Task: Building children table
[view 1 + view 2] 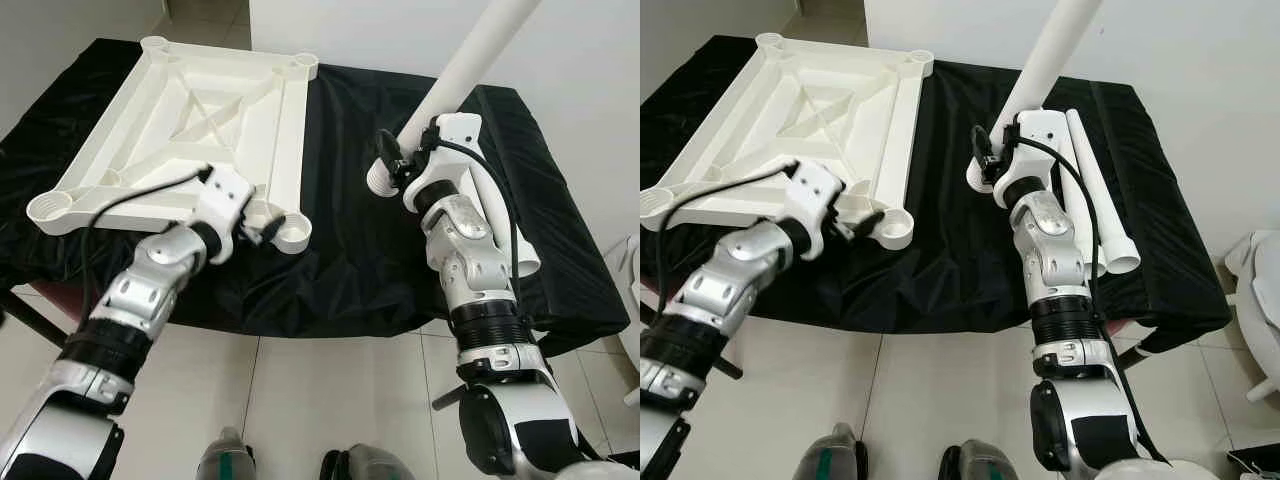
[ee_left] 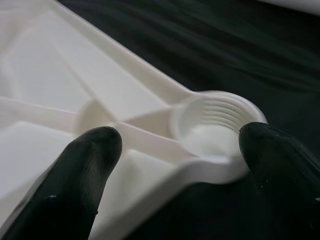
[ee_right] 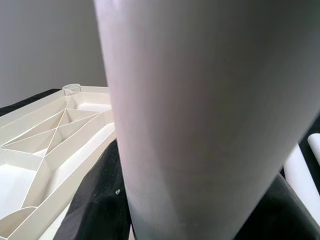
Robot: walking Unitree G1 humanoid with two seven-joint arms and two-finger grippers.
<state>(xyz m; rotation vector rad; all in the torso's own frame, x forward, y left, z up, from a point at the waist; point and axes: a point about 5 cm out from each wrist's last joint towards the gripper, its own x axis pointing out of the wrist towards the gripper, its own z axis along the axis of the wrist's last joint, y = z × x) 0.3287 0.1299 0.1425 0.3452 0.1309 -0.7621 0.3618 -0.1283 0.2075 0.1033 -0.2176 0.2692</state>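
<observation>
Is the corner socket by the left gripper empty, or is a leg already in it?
Empty. The near corner socket shows bare inner threads, with the left gripper fingers either side. The leg is held aloft by the right gripper.

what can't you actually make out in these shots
- Top end of the held table leg: cut off by the head views' upper edge.
- Right hand fingers: right wrist view blocked by the leg.
- Spare legs on the cloth: partly behind the right arm.
</observation>
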